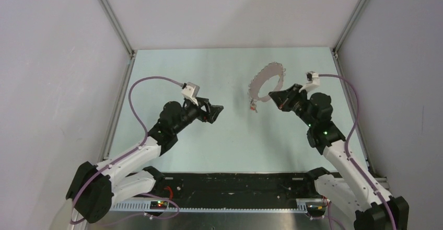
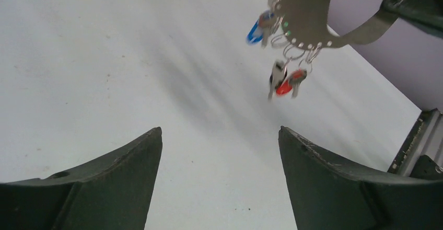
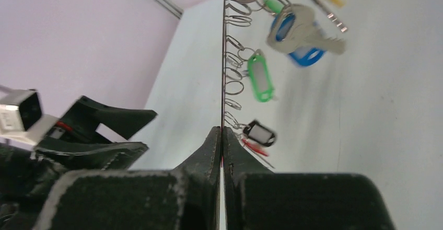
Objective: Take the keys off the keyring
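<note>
Pale grey walls (image 1: 52, 57) close in a light green table (image 1: 219, 146), and the keyring (image 1: 267, 78) is held up in the air over the part of the table nearer the far right corner, not resting on the surface. Our right gripper (image 1: 275, 95) is clamped on its near rim: in the right wrist view the jaws meet flat on the thin metal, the hoop running edge-on away from them. Our left gripper (image 1: 216, 110) hangs over the middle of the table, toward the left edge, well apart from the hoop, jaws spread wide with nothing between them.

The keys (image 2: 284, 86) dangle from small split rings (image 3: 235, 88) threaded through holes along the hoop; we make out blue, green, yellow and red plastic heads, a red one lowest.

We judge the hoop thin, stiff and light, smooth enough to twist in the pinch if pulled sideways. The keys look light and loose, so they will likely swivel away from a touch. The plastic heads seem the better hold: broader and less slippery than the blades. We would take the lowest red head with the left gripper, though it hangs right against a black-headed key, and work it along its split ring.
</note>
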You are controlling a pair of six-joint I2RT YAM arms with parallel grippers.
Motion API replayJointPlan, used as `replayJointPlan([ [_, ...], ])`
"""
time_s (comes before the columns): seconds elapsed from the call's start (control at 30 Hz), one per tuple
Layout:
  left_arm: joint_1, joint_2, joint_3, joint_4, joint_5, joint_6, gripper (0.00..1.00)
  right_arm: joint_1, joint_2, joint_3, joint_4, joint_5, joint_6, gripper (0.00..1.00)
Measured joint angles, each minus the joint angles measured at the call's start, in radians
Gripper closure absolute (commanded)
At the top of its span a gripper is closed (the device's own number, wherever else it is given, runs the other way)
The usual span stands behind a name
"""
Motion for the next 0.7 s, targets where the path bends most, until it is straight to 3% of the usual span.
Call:
replayJointPlan([
  [0.23, -0.005, 0.032, -0.017, 0.117, 0.111, 0.009, 0.36, -0.022, -0.087, 0.014, -0.011, -0.036, 0.045, 1.0],
  [0.5, -0.074, 0.126, -0.124, 0.377, 0.232, 0.075, 0.41, -0.022, -0.089, 0.048, -0.019, -0.108, 0.084, 1.0],
  [0.7, -0.124, 0.133, -0.162, 0.483, 0.253, 0.161, 0.42, -0.018, -0.089, 0.052, -0.014, -0.149, 0.111, 1.0],
])
